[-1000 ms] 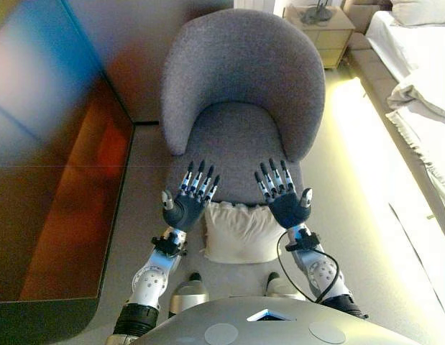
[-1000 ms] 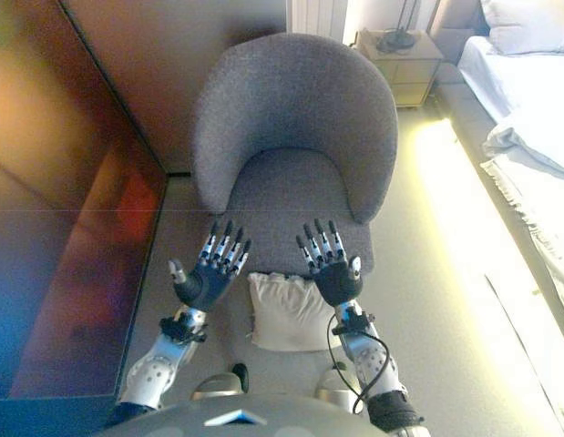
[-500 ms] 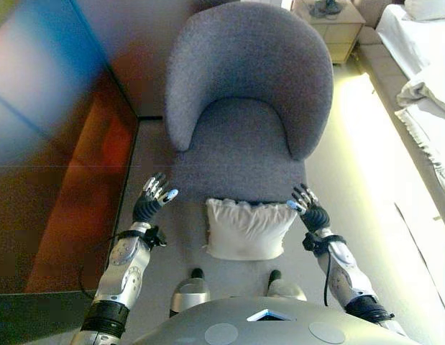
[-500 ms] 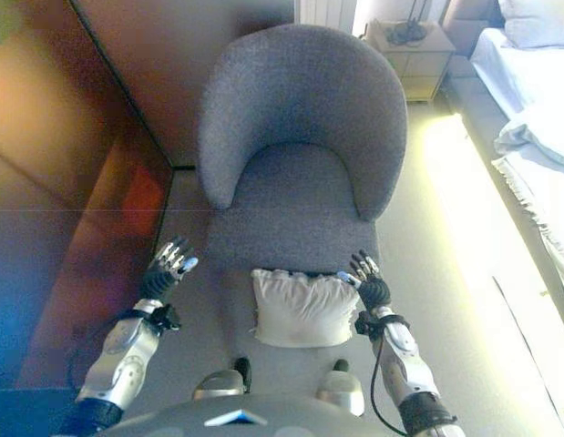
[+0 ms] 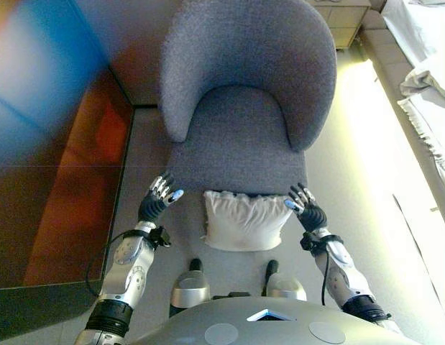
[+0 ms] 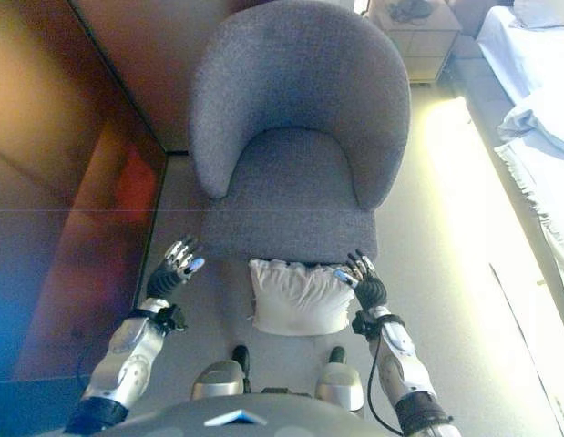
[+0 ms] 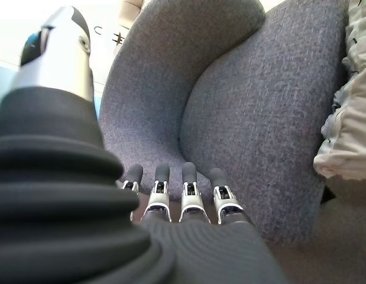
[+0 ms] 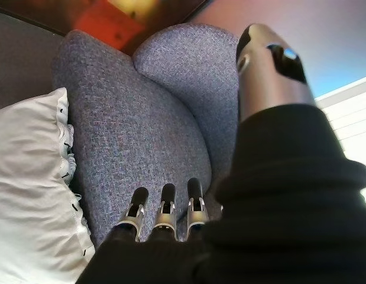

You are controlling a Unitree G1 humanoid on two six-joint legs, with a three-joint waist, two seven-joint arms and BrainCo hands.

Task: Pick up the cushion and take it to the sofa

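The white cushion lay on the floor, leaning against the front edge of the grey armchair, directly in front of the robot. Left hand hung off the cushion's left side, clearly apart from it, fingers straight and relaxed, holding nothing. Right hand was just beside the cushion's right edge, fingers also extended and empty; whether its tips touched the fabric was prob. too close to call from the head views. Right wrist view showed the cushion near the fingers w/ the chair's front beyond. A bed stood far right, a dark wooden panel on the left.
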